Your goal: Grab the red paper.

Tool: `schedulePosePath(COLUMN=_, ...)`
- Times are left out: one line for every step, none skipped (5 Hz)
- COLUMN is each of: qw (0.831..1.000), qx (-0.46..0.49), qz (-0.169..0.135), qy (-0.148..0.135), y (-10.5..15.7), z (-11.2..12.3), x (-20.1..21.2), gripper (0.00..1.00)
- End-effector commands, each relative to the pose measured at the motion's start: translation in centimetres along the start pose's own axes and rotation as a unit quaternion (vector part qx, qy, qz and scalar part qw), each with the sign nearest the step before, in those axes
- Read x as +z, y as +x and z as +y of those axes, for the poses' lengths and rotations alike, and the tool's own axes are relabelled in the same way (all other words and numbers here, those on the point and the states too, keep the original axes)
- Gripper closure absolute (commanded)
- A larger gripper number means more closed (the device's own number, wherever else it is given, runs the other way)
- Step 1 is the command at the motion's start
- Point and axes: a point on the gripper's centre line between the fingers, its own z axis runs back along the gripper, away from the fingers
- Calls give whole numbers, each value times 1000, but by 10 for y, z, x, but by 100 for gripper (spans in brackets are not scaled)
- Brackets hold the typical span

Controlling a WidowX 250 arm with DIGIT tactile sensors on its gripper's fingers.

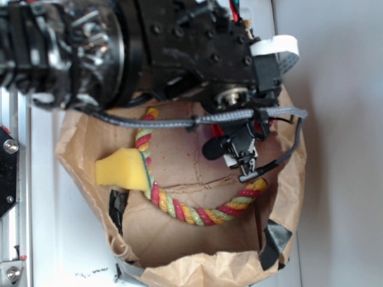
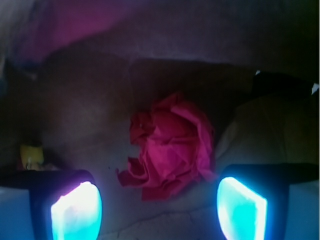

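A crumpled wad of bright red paper (image 2: 170,147) lies on the brown floor of a paper bag, seen from the wrist camera. It sits just ahead of the gripper (image 2: 159,210) and between the lines of its two glowing fingertips (image 2: 76,212), slightly nearer the right one. The jaws are spread wide and hold nothing.

The wad looks very light and soft, full of loose folds like a rose. It will likely squash rather than resist, and it is unlikely to break. The best hold seems to be across its dense middle, not the thin flaps at its lower left edge, which could tear or slip free.

In the exterior view the black robot arm (image 1: 179,48) hides the paper. Around it lie a braided rope (image 1: 191,212) and a yellow sponge (image 1: 122,169) inside the brown paper bag (image 1: 197,269).
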Motion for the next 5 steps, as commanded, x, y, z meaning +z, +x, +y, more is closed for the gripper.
schedulePosePath(qw=999, qx=-4, qz=-35, qy=10, y=26, z=-12, x=7, gripper=0)
schedulePosePath(qw=999, qx=-3, qz=-29, qy=39, y=29, z=-11, x=-11, gripper=0)
schedulePosePath(qw=999, qx=-9, qz=-37, qy=36, y=31, z=-17, x=-21, gripper=0)
schedulePosePath(qw=998, qx=-24, qz=-31, qy=42, y=29, z=-30, x=-34, gripper=0)
schedulePosePath(qw=997, qx=-43, qz=-15, qy=67, y=25, z=-34, x=-56, gripper=0)
